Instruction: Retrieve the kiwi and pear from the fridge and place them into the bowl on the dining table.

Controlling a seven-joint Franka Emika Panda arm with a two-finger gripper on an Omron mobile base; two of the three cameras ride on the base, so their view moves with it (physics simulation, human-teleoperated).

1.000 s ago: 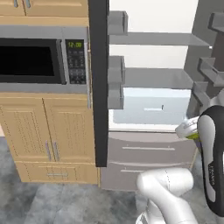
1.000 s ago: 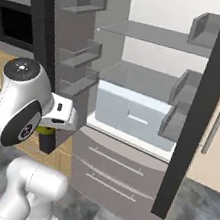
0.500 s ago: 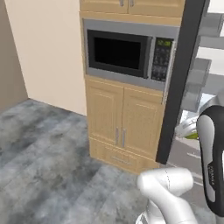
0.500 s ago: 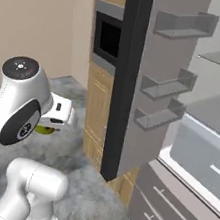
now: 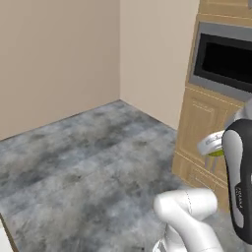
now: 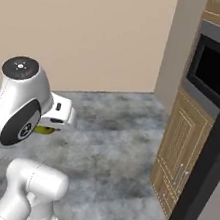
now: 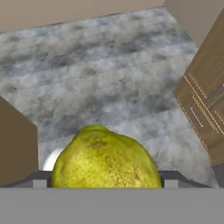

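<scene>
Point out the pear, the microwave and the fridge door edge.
pear (image 7: 106, 159): hand view, middle of its speckled yellow-green skin, between the gripper's fingers.
microwave (image 6: 216, 69): right base view, its dark glass door.
fridge door edge (image 6: 207, 174): right base view, the black side of the open door.

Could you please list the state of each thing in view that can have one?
pear: held between the gripper's fingers, carried above the floor.
gripper: shut on the pear.
fridge door: open, its black edge towards the camera.
microwave: door closed, window dark.
wooden cabinet doors: closed.
</scene>
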